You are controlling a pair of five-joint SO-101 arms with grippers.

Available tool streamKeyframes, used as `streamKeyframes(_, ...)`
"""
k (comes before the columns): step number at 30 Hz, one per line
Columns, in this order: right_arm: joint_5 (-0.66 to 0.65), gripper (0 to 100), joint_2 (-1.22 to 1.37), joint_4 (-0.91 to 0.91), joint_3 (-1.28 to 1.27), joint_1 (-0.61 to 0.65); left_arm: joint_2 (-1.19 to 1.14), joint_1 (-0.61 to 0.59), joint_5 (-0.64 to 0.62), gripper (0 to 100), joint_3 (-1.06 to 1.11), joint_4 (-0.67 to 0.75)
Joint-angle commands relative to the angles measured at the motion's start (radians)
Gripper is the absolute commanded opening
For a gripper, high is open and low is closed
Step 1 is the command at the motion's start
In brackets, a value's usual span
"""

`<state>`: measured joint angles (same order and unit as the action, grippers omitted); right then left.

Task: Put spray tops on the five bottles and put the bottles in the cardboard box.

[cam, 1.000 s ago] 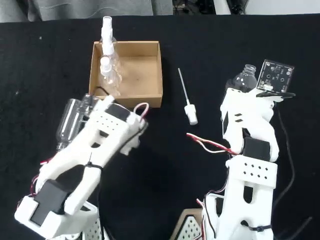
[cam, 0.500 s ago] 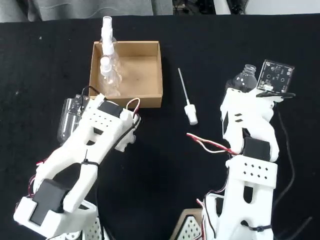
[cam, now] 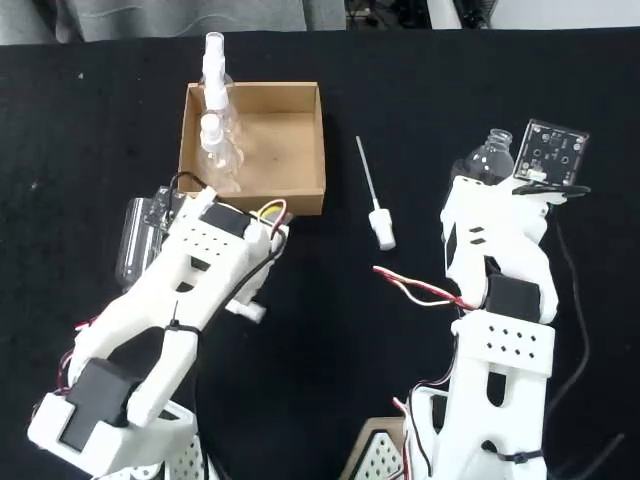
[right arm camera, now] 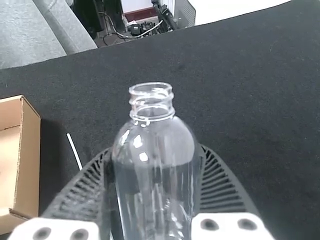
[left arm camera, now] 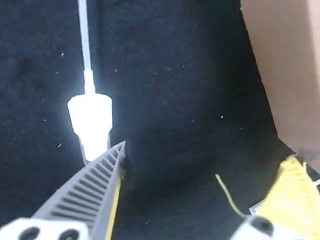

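My left gripper [left arm camera: 205, 155] is open just above the black table, its grey finger beside a white spray top [left arm camera: 90, 125] whose thin tube points away. From above, that top [cam: 252, 310] peeks out beside the left arm [cam: 215, 255]. A second spray top [cam: 381, 226] lies between the arms with its tube toward the back. My right gripper [right arm camera: 152, 210] is shut on a clear uncapped bottle [right arm camera: 152, 160], upright at the right [cam: 487, 155]. The cardboard box [cam: 290, 150] holds three capped bottles [cam: 216, 140]. Another clear bottle [cam: 135, 240] lies left of the left arm.
The box's brown wall [left arm camera: 280, 65] stands close to my left gripper's yellow finger [left arm camera: 287, 185]. Red and white wires [cam: 420, 288] run along the right arm. Black cloth covers the table, with bare space in the middle and at the far right.
The left arm shifted slightly left and then back toward the box's front corner, covering more of the lying bottle. A spray top now shows beside it.
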<state>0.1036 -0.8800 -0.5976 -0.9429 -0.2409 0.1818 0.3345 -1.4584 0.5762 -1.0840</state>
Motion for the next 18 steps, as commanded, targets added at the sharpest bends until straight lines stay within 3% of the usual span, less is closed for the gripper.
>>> streamKeyframes(1, -0.009, 9.3, -0.054, 0.031, 0.005, -0.023, 0.051, 0.005, 0.021, 43, -0.01, 0.0)
streamKeyframes(7, -0.009, 9.4, -0.054, 0.031, 0.005, -0.023, 0.052, 0.005, 0.021, 43, -0.018, -0.023)
streamKeyframes(18, -0.009, 9.3, -0.054, 0.031, 0.005, -0.023, 0.052, 0.004, 0.106, 43, -0.186, -0.316)
